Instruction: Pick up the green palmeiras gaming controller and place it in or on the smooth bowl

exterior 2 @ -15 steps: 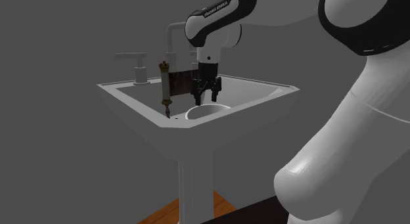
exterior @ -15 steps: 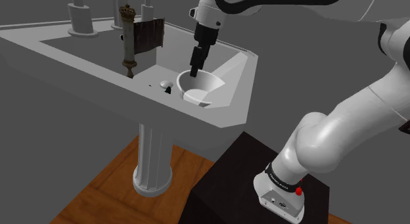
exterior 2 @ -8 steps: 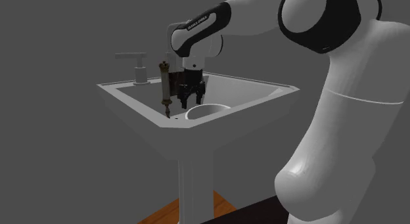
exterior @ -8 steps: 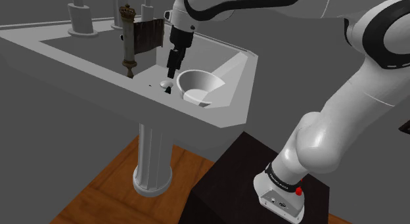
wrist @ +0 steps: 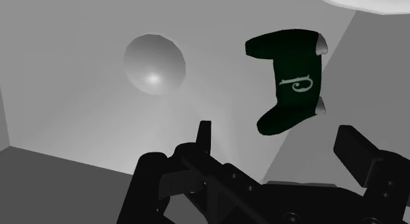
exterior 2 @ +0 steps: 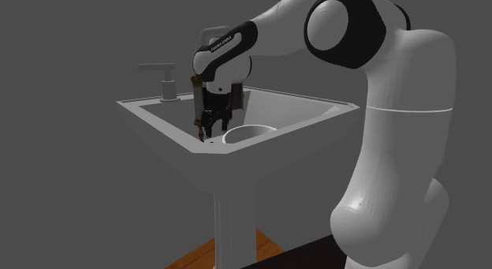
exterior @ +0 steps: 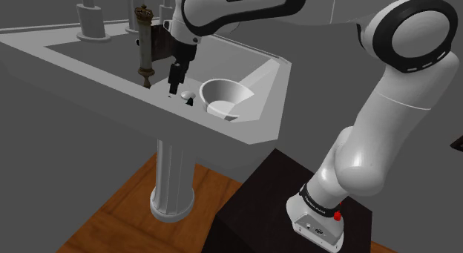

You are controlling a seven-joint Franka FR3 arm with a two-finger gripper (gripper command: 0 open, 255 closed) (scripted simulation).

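The dark green controller [wrist: 289, 81] with a white emblem lies on the grey sink floor, just beyond my gripper [wrist: 279, 138]. The gripper is open, with nothing between its fingers. In the shoulder view the gripper [exterior: 175, 87] hangs low inside the sink, to the left of the smooth white bowl [exterior: 226, 98]. A small dark part of the controller [exterior: 190, 102] shows beside the bowl. In the second exterior view the gripper [exterior 2: 213, 130] points down just left of the bowl [exterior 2: 248, 134].
A round drain dome [wrist: 154, 64] sits in the basin near the controller. The pedestal sink [exterior: 104, 70] has raised walls. An upright ornate rod [exterior: 144, 47] with a dark brown sheet [exterior: 166, 38] stands behind the gripper. Taps [exterior: 93, 21] are at the back. The stand [exterior: 274, 207] rests on a wooden floor.
The arm has swung from over the bowl to the shoulder view's left and now hangs over the drain and the controller. The fingers stayed open.
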